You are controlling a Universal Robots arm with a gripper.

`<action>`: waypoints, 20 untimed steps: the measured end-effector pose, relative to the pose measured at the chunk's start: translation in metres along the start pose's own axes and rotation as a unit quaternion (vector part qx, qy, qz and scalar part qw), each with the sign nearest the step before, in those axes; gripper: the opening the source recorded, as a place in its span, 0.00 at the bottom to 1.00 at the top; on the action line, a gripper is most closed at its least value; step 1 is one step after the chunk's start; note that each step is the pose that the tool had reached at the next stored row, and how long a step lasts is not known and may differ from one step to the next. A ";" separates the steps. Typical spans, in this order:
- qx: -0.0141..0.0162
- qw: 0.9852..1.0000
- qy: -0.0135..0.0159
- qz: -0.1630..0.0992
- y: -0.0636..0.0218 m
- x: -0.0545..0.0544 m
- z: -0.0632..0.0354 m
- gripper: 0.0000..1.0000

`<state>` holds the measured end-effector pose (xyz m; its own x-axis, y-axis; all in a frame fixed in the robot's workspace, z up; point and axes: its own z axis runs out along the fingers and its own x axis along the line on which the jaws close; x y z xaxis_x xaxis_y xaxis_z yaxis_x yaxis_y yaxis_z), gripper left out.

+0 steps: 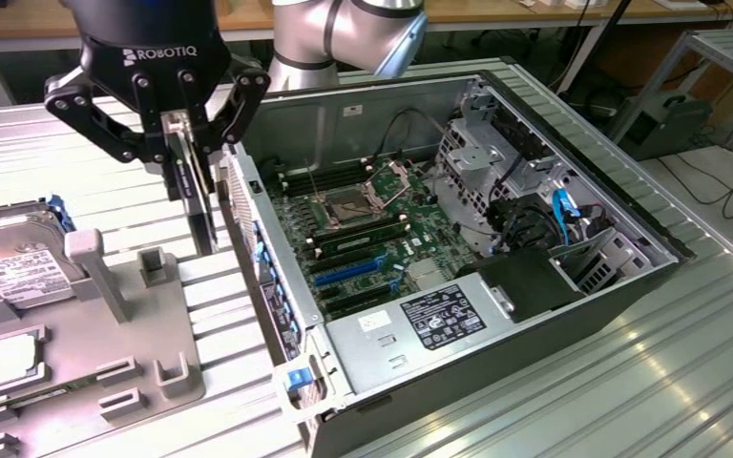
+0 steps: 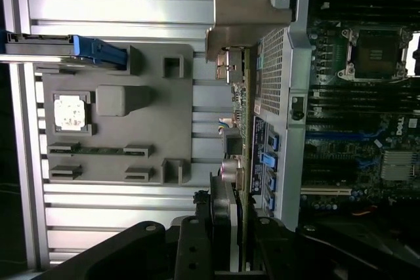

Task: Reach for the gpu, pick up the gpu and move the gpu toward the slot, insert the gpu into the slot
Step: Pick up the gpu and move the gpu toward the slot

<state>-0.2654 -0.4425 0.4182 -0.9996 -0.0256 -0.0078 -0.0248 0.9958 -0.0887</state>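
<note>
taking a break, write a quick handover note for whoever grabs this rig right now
Gripper: shut on the gpu, a thin flat dark greenish-brown circuit card with a silver metal bracket, gripped at its upper end.
Gpu: hangs upright between the grey moulded holder tray and the rear wall of the open black and silver computer case, outside the case.
Done: gpu reached and picked up.
Left: the card is not yet over the motherboard; the blue expansion slots are empty, so nothing is inserted.
</note>
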 end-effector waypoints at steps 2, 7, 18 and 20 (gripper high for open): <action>0.000 1.000 0.000 0.000 -0.0001 -0.002 0.0000 0.29; 0.000 1.000 0.000 0.000 -0.0002 -0.008 0.0001 0.29; 0.000 1.000 0.000 0.000 -0.0006 -0.024 0.0003 0.29; 0.000 1.000 0.000 0.000 -0.0007 -0.028 0.0003 0.29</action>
<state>-0.2378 -0.4425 0.4182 -0.9996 -0.0256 -0.0078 -0.0248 0.9958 -0.0886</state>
